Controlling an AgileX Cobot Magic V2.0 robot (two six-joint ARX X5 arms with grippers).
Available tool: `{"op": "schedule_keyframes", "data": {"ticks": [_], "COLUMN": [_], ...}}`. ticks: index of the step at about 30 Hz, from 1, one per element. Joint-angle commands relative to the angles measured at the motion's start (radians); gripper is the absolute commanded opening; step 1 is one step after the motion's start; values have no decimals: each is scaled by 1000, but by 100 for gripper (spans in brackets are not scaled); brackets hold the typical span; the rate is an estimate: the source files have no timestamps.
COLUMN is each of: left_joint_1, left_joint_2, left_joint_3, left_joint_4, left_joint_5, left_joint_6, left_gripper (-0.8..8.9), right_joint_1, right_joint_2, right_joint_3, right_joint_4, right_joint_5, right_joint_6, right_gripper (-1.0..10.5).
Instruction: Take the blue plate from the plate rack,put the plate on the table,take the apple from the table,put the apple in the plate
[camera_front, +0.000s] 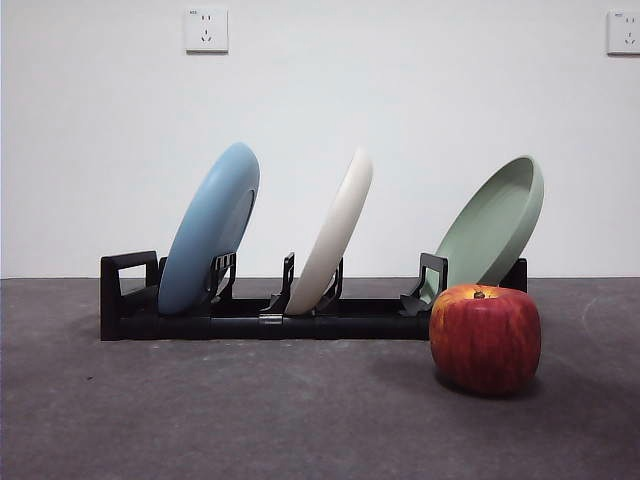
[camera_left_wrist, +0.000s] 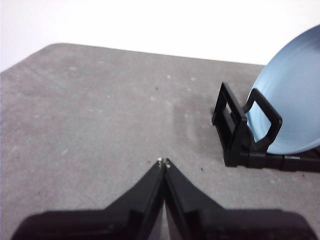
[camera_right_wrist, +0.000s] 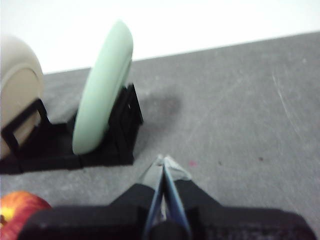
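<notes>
The plate rack (camera_front: 300, 315) holds the blue plate (camera_front: 208, 230), a cream plate (camera_front: 335, 230) and a green plate (camera_front: 492, 225); the apple (camera_front: 486, 338) sits at its four o'clock on the table (camera_front: 200, 410). Only the wrist views show the left gripper (camera_left_wrist: 164, 163) and right gripper (camera_right_wrist: 164, 162), jaws together.

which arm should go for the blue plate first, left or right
Left, probably. The left claw, shut and empty, has the blue plate at the near end of the plate rack. The right claw sits by the sage-green plate and apple instead.

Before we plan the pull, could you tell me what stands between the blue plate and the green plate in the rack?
In the front view, only the cream-white plate stands between the blue plate and the sage-green plate, leaning in the plate rack.
</notes>
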Motion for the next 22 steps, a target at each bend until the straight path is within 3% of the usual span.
{"op": "schedule_keyframes", "data": {"ticks": [1, 8, 13, 18, 22], "left_joint_1": [3, 2, 3, 3, 3], "left_joint_2": [-3, -3, -3, 22, 108], "left_joint_3": [-14, -14, 8, 108, 226], "left_joint_4": [14, 14, 26, 10, 10], "left_joint_5": [3, 6, 81, 89, 98], "left_joint_6": [-4, -4, -10, -106, -111], "left_gripper": [-1, -1, -8, -8, -8], "right_joint_1": [0, 0, 0, 0, 0], "right_joint_2": [0, 0, 0, 52, 149], "right_joint_3": [-9, -8, 11, 112, 234], "right_joint_4": [5, 5, 3, 0, -5], "right_joint_5": [-1, 0, -1, 2, 2], "right_joint_6": [15, 35, 85, 103, 103], "right_gripper": [-11, -11, -12, -12, -12]}}
